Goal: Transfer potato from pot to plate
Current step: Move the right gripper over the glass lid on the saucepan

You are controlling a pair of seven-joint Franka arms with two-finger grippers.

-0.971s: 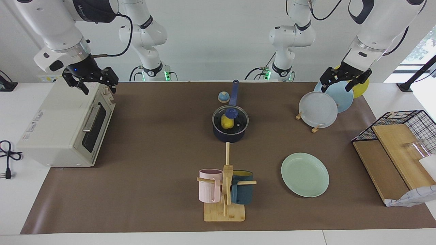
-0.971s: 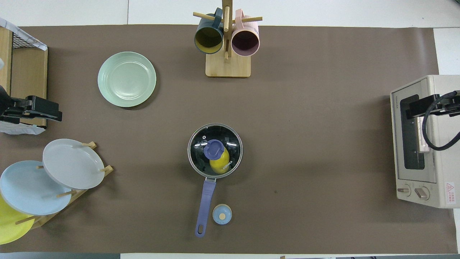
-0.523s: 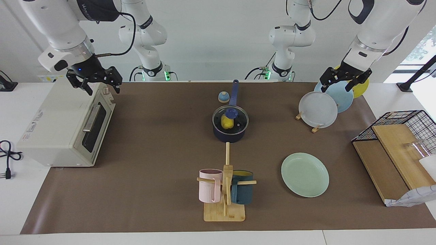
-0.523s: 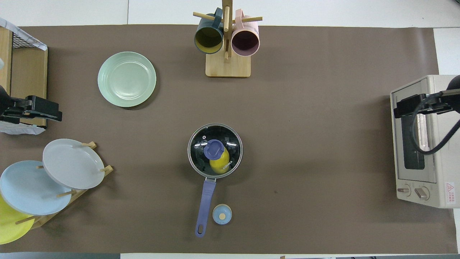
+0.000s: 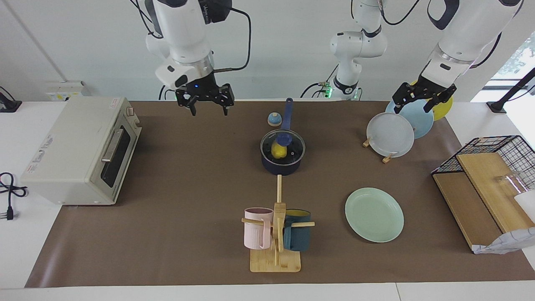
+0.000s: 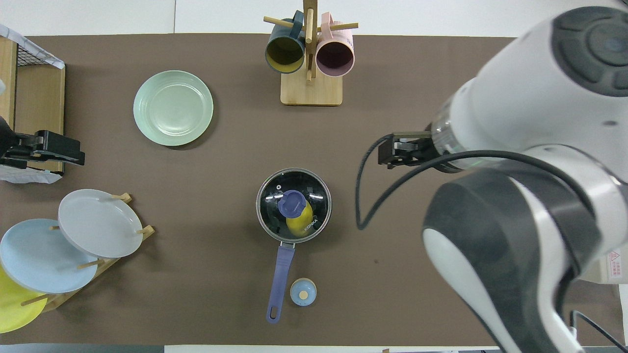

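Note:
The navy pot (image 5: 283, 164) stands mid-table with a glass lid and blue knob (image 5: 284, 138) on it, its handle pointing toward the robots. The yellow potato (image 5: 277, 151) lies inside, seen through the lid, also in the overhead view (image 6: 301, 224). The mint-green plate (image 5: 374, 214) lies bare, farther from the robots, toward the left arm's end. My right gripper (image 5: 209, 110) is open and empty, up in the air over the brown mat between the toaster oven and the pot (image 6: 293, 206). My left gripper (image 5: 411, 108) is open and waits over the plate rack.
A toaster oven (image 5: 79, 150) stands at the right arm's end. A mug tree (image 5: 276, 234) with pink and teal mugs stands farther out than the pot. A rack (image 5: 391, 134) holds grey-white, light blue and yellow plates. A small blue dome (image 5: 274, 119) sits beside the pot handle. A wire basket (image 5: 489, 159) stands at the left arm's end.
My right arm has swung away from over the toaster oven toward the middle of the table, closer to the pot. The left arm, pot, potato and plate have not moved.

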